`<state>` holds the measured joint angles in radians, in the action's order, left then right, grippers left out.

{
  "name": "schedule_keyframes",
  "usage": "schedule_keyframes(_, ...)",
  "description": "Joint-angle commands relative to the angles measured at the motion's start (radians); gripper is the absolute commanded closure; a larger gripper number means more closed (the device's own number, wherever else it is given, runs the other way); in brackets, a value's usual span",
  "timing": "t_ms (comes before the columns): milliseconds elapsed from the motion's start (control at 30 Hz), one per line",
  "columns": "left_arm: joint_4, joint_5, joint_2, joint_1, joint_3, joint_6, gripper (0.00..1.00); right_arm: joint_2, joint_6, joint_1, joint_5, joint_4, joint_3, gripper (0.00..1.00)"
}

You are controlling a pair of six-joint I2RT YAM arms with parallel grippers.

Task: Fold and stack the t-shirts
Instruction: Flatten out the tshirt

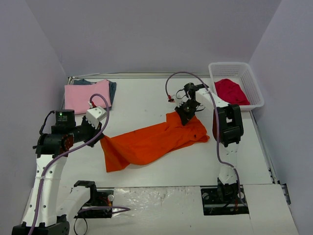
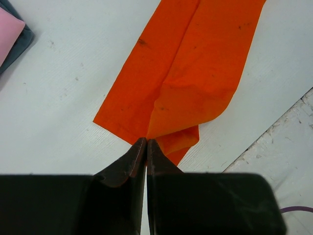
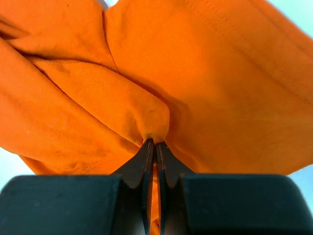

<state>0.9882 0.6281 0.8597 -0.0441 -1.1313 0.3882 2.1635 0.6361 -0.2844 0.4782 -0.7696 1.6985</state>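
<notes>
A bright orange t-shirt (image 1: 151,141) lies stretched in a long band across the middle of the table. My left gripper (image 1: 101,138) is shut on its left end, a corner of cloth pinched at the fingertips (image 2: 146,142). At the shirt's bunched right end, my right gripper (image 1: 185,113) is shut on a fold of the orange t-shirt (image 3: 205,88), with cloth showing between the fingers. A folded light pink t-shirt (image 1: 86,96) rests on a dark blue-grey t-shirt (image 1: 112,89) at the back left. A crimson red t-shirt (image 1: 231,91) lies crumpled in the basket.
A white lattice basket (image 1: 236,68) stands at the back right corner. A purple cable (image 1: 182,74) loops over the right arm. White walls close in the table on three sides. The arm bases sit on a raised strip at the near edge (image 1: 161,205).
</notes>
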Motion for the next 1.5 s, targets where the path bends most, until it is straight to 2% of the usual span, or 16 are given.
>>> schedule_keyframes(0,-0.02,0.019,-0.017,0.01,0.004,0.001,0.98,-0.083,0.017,-0.009,0.017,-0.05,-0.022,1.0)
schedule_keyframes(133,-0.028,0.021,-0.022,0.013,0.004,-0.003,0.98,-0.151,0.011,-0.007,0.007,-0.05,-0.043,1.0)
schedule_keyframes(333,-0.033,-0.01,0.01,0.013,-0.01,-0.005,0.98,-0.338,0.007,-0.007,-0.007,-0.088,-0.08,1.0)
schedule_keyframes(567,-0.048,-0.034,0.021,0.013,-0.013,-0.009,0.98,-0.655,0.042,0.002,-0.081,-0.073,-0.313,1.0)
schedule_keyframes(733,-0.045,-0.047,0.027,0.013,-0.019,-0.009,0.98,-0.816,0.039,0.013,-0.139,-0.074,-0.424,1.0)
schedule_keyframes(1033,-0.045,-0.065,0.002,0.015,-0.004,-0.015,0.98,-0.964,0.024,0.024,-0.153,-0.085,-0.522,1.0)
schedule_keyframes(1167,-0.089,-0.184,0.062,0.016,-0.025,-0.075,0.98,-0.946,-0.021,0.083,-0.184,-0.001,-0.499,1.0)
schedule_keyframes(1233,-0.105,-0.266,0.142,0.015,-0.08,-0.101,0.97,-0.883,-0.018,0.12,-0.17,0.032,-0.471,1.0)
schedule_keyframes(1300,-0.109,-0.301,0.255,0.015,-0.142,-0.106,0.98,-0.811,-0.012,0.169,-0.153,0.055,-0.383,1.0)
schedule_keyframes(1333,-0.112,-0.336,0.294,0.015,-0.177,-0.107,0.98,-0.718,-0.016,0.181,-0.136,0.055,-0.337,1.0)
schedule_keyframes(1467,-0.135,-0.39,0.485,0.016,-0.44,-0.124,0.98,-0.492,-0.067,0.223,-0.095,0.052,-0.061,1.0)
